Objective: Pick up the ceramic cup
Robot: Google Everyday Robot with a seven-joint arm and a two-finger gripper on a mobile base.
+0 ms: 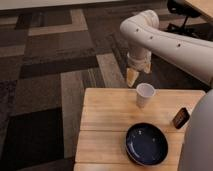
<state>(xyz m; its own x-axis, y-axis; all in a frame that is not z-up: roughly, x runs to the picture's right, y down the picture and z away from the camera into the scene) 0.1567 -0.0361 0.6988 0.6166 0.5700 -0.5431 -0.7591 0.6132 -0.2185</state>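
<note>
carpet (45, 75) in a patchwork of dark brown, grey and tan tiles is seen all around, and a slatted light wood table (105, 115) is set at the lower right of the camera view. the ceramic cup (145, 94) is found upright near the far edge of the table, roughly mid-width, plain white, with nothing touching it. a wide dark blue bowl (146, 144) is parked at 6 o'clock from the cup, near the front edge and apart from it. a small dark flat object (180, 118) is laid at about 4 o'clock from the cup, over by the right edge; what it is can't really be made out

the white arm (165, 40) is reached in from 2 o'clock and bent downward. the gripper (132, 77) is hung at about 11 o'clock from the cup, over the table's far edge, well above the cup's rim, not touching it. its tan fingers (131, 76) are pointed down and spread wide, and nothing is held between them. a pale rounded part of the robot's body (200, 135) is seen along the right edge, covering that corner of the table
</note>
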